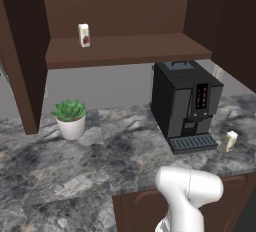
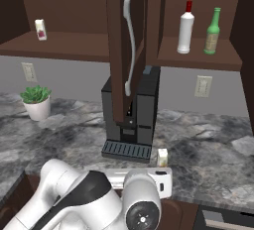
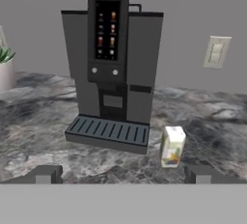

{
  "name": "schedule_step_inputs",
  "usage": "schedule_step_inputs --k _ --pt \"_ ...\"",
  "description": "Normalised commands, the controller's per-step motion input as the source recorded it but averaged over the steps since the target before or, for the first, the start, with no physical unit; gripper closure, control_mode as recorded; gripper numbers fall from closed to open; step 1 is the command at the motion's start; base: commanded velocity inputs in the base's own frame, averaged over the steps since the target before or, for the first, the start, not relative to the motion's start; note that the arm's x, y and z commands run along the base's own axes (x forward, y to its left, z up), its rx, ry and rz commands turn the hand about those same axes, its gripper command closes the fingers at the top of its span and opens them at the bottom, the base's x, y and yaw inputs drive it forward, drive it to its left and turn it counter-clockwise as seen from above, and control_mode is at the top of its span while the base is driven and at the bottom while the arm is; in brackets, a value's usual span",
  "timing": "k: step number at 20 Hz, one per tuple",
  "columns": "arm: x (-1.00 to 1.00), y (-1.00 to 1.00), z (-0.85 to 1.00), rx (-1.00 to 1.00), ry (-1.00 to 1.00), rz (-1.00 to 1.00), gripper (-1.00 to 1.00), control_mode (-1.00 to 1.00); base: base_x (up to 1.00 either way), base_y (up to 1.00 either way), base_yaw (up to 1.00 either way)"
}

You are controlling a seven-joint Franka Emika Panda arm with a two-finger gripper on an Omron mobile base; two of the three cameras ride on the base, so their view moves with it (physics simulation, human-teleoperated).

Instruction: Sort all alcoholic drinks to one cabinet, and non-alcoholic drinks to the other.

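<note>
The hand (image 3: 120, 175) hangs low before the front edge of the marble surface (image 1: 45, 176) with its fingers spread wide apart and nothing between them, aimed at the cream carton (image 3: 172, 146) that stands just beside the right end of the coffee machine's (image 3: 113, 68) drip tray; a careless approach could tip that light carton or knock a finger against the tray. The white carton (image 1: 84, 35) already stands toward the left end of the wide cabinet's shelf (image 1: 125, 51). The green bottle (image 2: 213, 31) stands beside what looks like a white bottle (image 2: 185, 28) in the narrower cabinet (image 2: 198, 58), and the wide one's open door (image 2: 119, 45) hangs over the machine, with a potted plant (image 1: 70, 119) toward the surface's back left.
</note>
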Motion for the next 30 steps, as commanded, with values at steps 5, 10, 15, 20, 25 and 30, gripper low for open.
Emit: schedule_step_inputs --k 5,10,15,20,25,30 --pt "0.18 0.00 -0.16 0.01 0.00 0.00 -1.00 -1.00 0.00 0.00 0.00" --pt "0.21 0.00 -0.15 0.01 0.00 0.00 -1.00 -1.00 0.00 0.00 0.00" --pt "0.20 0.00 -0.15 0.01 0.00 0.00 -1.00 -1.00 0.00 0.00 0.00" --pt "0.23 -0.06 -0.16 0.01 0.00 0.00 -1.00 -1.00 0.00 0.00 0.00" --pt "0.23 -0.14 -0.14 0.01 0.00 0.00 -1.00 -1.00 0.00 0.00 0.00" --pt "0.22 -0.21 -0.15 0.01 0.00 0.00 -1.00 -1.00 0.00 0.00 0.00"
